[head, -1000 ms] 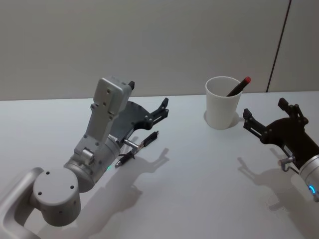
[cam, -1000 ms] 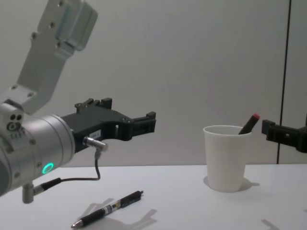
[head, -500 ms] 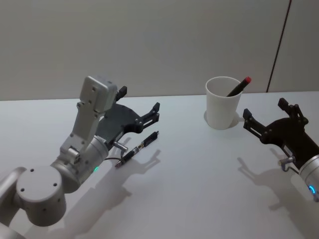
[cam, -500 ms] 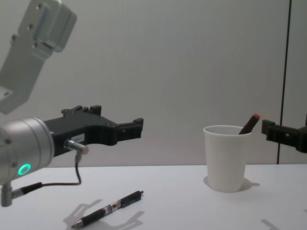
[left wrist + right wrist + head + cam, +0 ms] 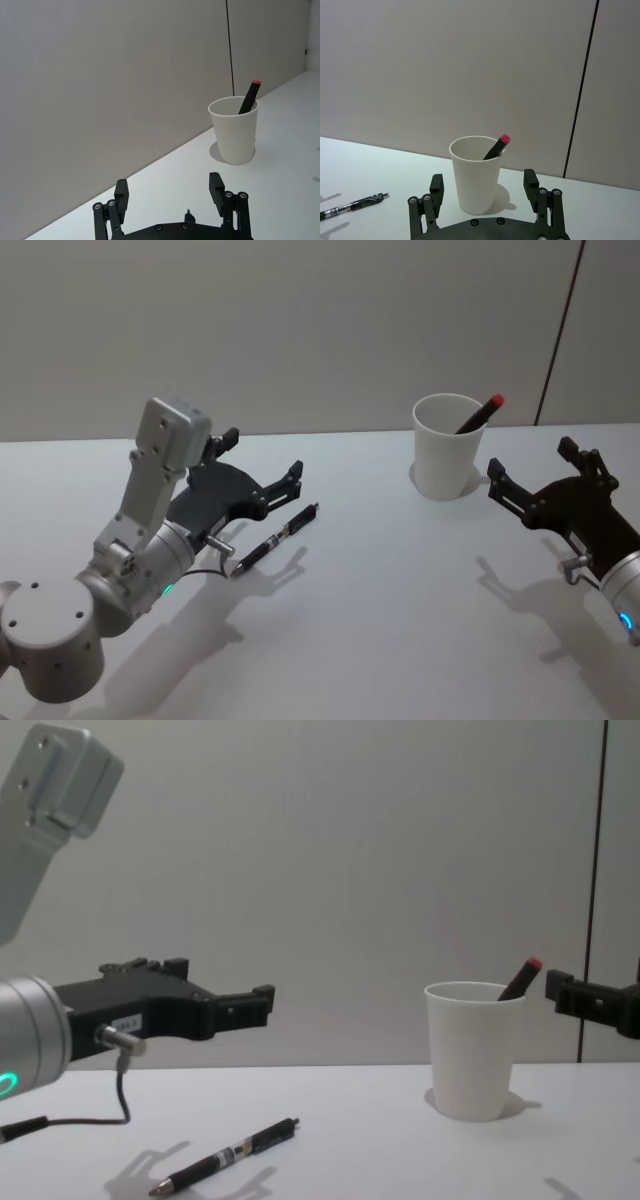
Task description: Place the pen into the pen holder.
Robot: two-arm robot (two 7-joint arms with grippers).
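The left gripper [image 5: 262, 454] is flat, matt black, with two short blocky fingers [image 5: 216, 183] and small round screws [image 5: 228, 194] at their bases. Behind the claw sit a metal plug [image 5: 117, 1039], a thin black cable [image 5: 124, 1090] and a silver-grey wrist [image 5: 148, 560] with a green light [image 5: 165, 590]. The right gripper [image 5: 531, 457] is equally black, with a blue light [image 5: 626, 621] behind.

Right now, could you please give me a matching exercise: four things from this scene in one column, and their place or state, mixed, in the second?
1. pen
2. red-tipped pen
3. pen holder
4. left gripper

A. stands upright near the right gripper
B. open, raised above the table
C. lies flat on the table
D. leans inside the pen holder

Pairs: 1-C, 2-D, 3-A, 4-B
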